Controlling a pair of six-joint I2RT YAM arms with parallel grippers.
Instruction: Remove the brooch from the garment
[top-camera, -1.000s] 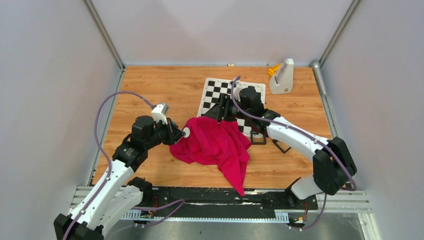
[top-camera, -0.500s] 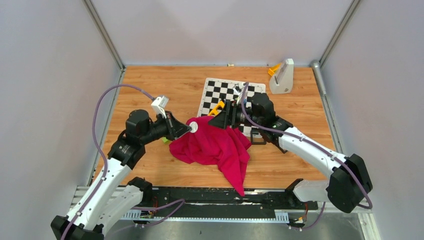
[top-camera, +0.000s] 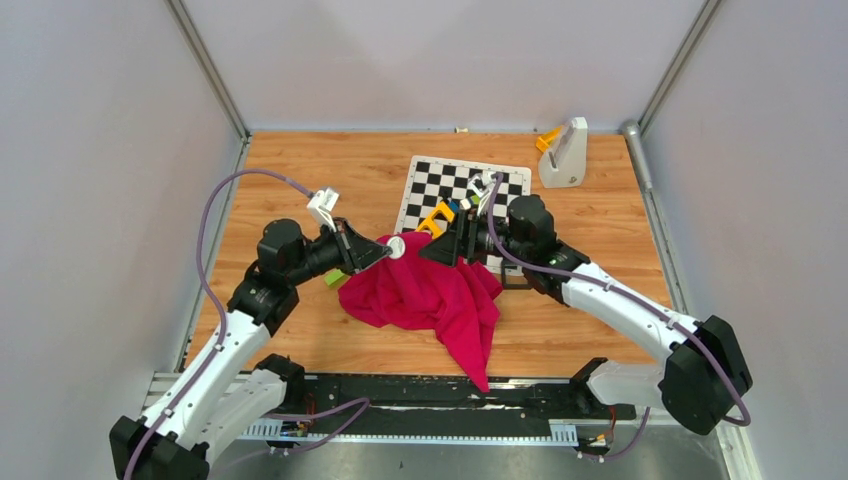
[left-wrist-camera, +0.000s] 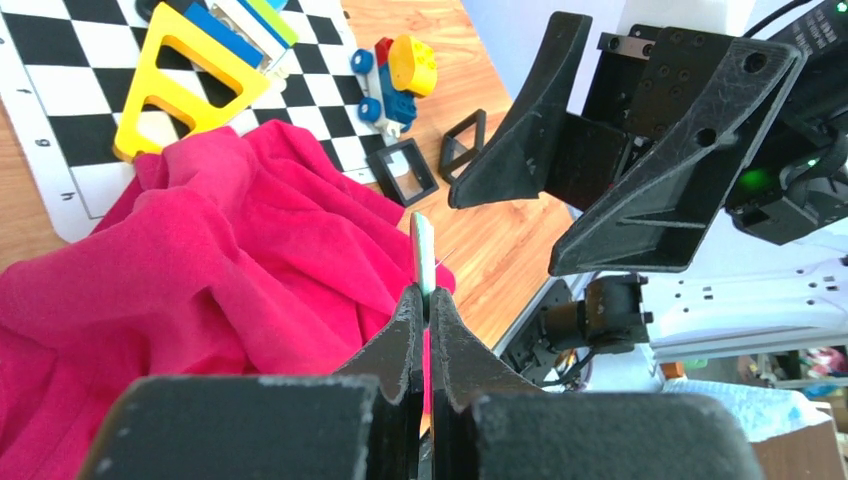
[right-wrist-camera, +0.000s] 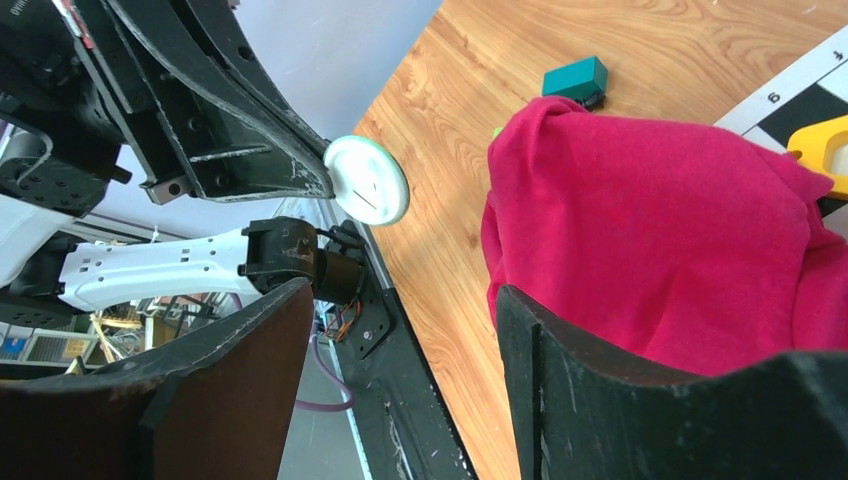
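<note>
The brooch (top-camera: 396, 248), a small white round disc with a greenish rim, is pinched in my left gripper (top-camera: 388, 251). It is held in the air just off the upper left edge of the magenta garment (top-camera: 430, 290). In the left wrist view the brooch (left-wrist-camera: 423, 255) stands edge-on above my shut left gripper (left-wrist-camera: 426, 300), over the garment (left-wrist-camera: 200, 250). My right gripper (top-camera: 447, 243) is open and empty, facing the brooch from the right. In the right wrist view the brooch (right-wrist-camera: 367, 180) shows apart from the garment (right-wrist-camera: 680, 240), beyond my right gripper (right-wrist-camera: 400, 300).
A chequered board (top-camera: 455, 185) lies behind the garment with a yellow toy block (top-camera: 434, 217) and other coloured blocks on it. Black square frames (top-camera: 517, 277) lie right of the garment. A white stand (top-camera: 563, 153) is at the back right. A green block (top-camera: 330, 280) lies under the left arm.
My left gripper has carried the brooch up and to the right, off the garment's left edge. My right arm has risen a little and turned its open jaws toward the brooch.
</note>
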